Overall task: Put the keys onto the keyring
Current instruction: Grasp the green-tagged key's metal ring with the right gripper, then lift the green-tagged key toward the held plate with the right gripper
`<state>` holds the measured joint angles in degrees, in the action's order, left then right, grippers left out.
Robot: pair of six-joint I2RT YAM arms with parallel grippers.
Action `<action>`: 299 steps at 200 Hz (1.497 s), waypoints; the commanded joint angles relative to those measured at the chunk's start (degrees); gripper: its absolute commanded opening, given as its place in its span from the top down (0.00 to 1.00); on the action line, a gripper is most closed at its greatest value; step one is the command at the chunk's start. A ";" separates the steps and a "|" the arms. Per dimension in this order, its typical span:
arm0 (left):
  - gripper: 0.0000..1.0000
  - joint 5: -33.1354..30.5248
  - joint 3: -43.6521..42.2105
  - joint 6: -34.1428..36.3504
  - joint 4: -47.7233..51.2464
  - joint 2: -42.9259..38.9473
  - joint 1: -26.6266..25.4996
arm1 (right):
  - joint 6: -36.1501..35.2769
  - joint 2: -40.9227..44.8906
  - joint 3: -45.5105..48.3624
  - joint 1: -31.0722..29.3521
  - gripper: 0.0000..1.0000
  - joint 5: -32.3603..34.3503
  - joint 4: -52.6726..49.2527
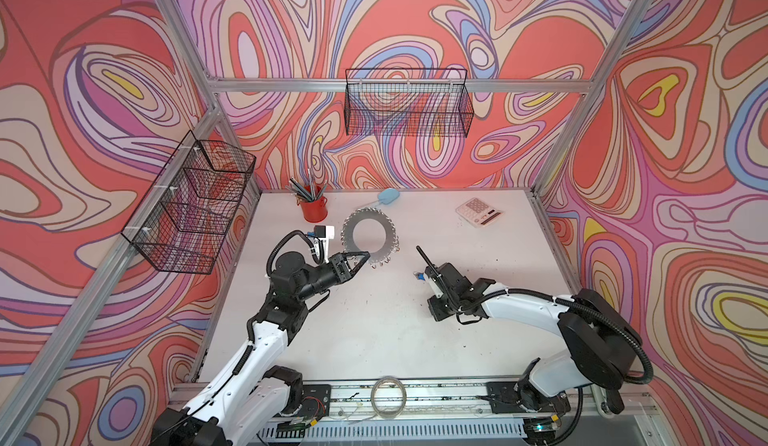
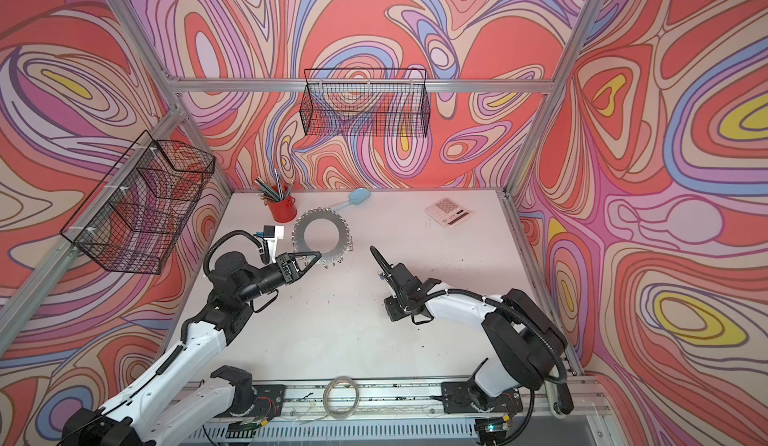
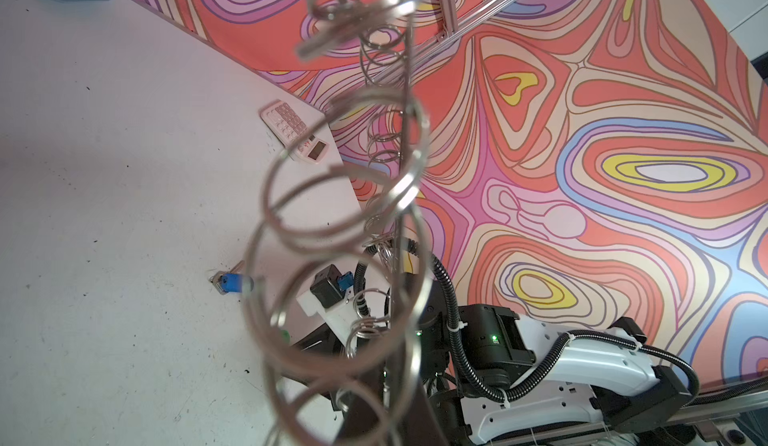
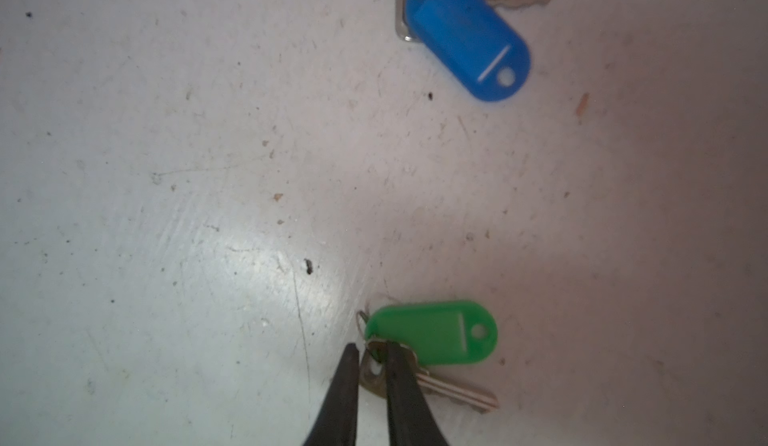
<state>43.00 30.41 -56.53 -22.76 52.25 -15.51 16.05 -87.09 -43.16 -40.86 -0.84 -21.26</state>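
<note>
- Left of centre in both top views, the left hand [image 1: 366, 254] [image 2: 318, 254] was clamped shut on the lower rim of the keyring [image 1: 365, 216] [image 2: 318, 216], a grey disc fringed with small wire rings.
- In the left wrist view that disc ran edge-on up the middle of the frame, its small rings blurred.
- At the bottom centre of the right wrist view, the right hand [image 4: 372, 350] held its two fingers [image 4: 340, 390] close together at the head of the green-tagged key [image 4: 432, 331], part of that head showing in the gap; whether they pinched it could not be told.
- The blue-tagged key [image 4: 465, 36] lay flat on the worktop [image 4: 166, 215] at the upper right of that frame, well apart from the green one.
</note>
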 commanded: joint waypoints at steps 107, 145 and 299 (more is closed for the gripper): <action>1.00 -0.11 -0.27 1.25 -0.97 -2.34 0.68 | 0.21 -0.71 -0.44 -0.27 0.92 1.45 0.20; 1.00 -0.42 -0.20 0.53 -0.97 -2.09 0.66 | -0.22 0.06 0.04 -0.27 1.00 0.97 1.02; 1.00 -22.36 20.83 9.49 16.06 5.26 -10.17 | -5.59 21.02 -19.58 -5.71 1.00 -13.49 -1.34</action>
<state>26.37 49.43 -49.47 -3.27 56.36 -23.29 11.57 -66.52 -57.91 -44.47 -10.59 -22.46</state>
